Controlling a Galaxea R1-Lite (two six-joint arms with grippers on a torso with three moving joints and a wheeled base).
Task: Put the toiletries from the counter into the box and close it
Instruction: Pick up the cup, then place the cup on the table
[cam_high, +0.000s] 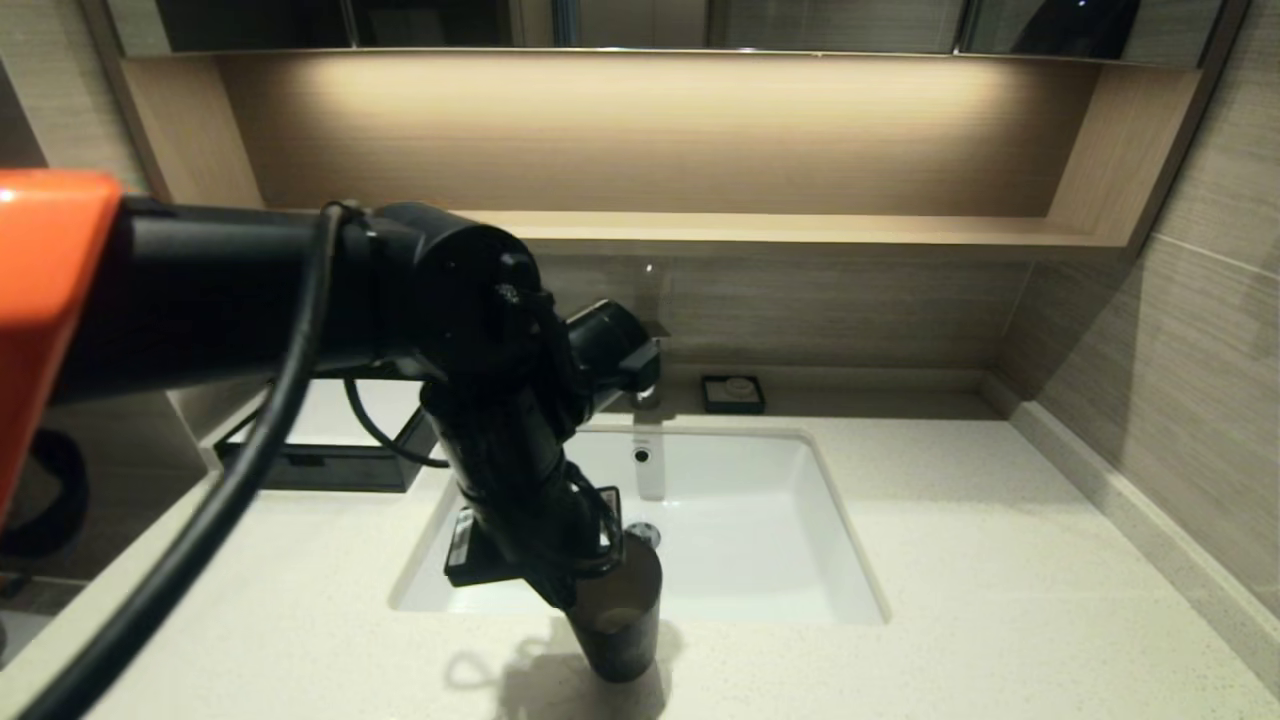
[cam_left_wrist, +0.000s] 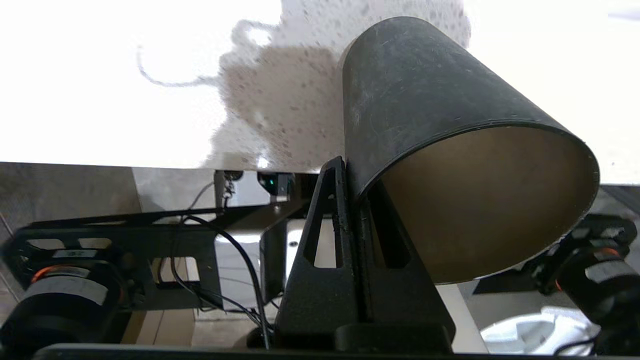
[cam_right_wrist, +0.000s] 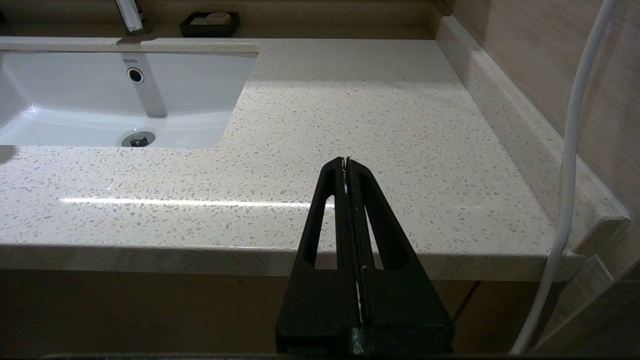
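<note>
Gripping the tumbler (cam_left_wrist: 425, 95) rim, the left claw (cam_left_wrist: 350, 175) stood pinched shut at the sink's (cam_high: 800, 520) front edge; the box (cam_high: 330, 465) lay behind-left; right claw (cam_right_wrist: 346, 165) shut, parked.

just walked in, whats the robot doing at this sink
The left tool is shut on the rim of a dark tumbler, one finger inside and one outside, at the front edge of the counter by the sink. The black box sits at the back left. Soap is in view in a dish by the faucet. The right tool is shut and idle in front of the counter's right part.
</note>
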